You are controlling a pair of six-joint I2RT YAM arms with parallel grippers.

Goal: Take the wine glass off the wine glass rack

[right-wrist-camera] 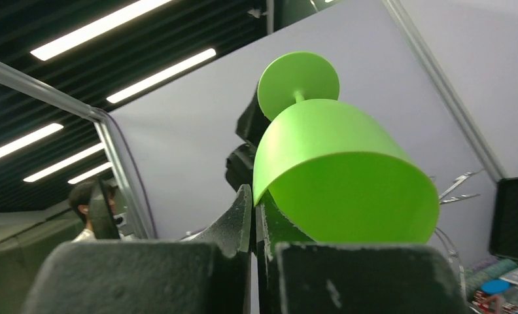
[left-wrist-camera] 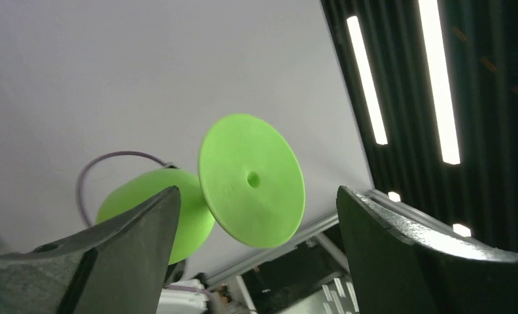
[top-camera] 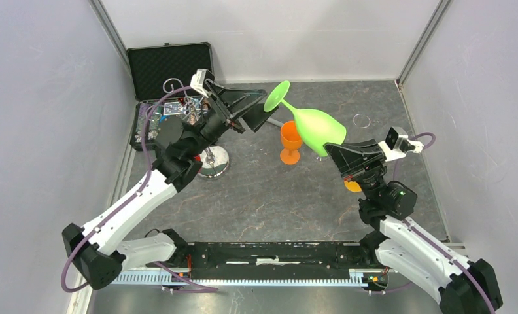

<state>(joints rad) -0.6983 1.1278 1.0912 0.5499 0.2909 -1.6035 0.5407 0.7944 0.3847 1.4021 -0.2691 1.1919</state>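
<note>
Top external view shows the green wine glass (top-camera: pixel 312 127) tilted in the air, right of the rack (top-camera: pixel 213 163) and clear of it — the right gripper (top-camera: pixel 338 152) pinches its rim, its foot pointing back toward the rack. The left gripper (top-camera: pixel 263 110), above the rack, gapes open near that foot, not touching.

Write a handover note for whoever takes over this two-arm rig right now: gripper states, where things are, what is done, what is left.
Right gripper: shut on the bowl rim of the green plastic wine glass, which is tilted in the air with its foot toward the left arm.
Left gripper: open, close by the glass's foot, not gripping.
Silver wire wine glass rack: left side, partly under the left arm; the glass is clear of it.
Done: glass off the rack.
Left: probably setting it down, avoiding the upright orange plastic wine glass.
</note>
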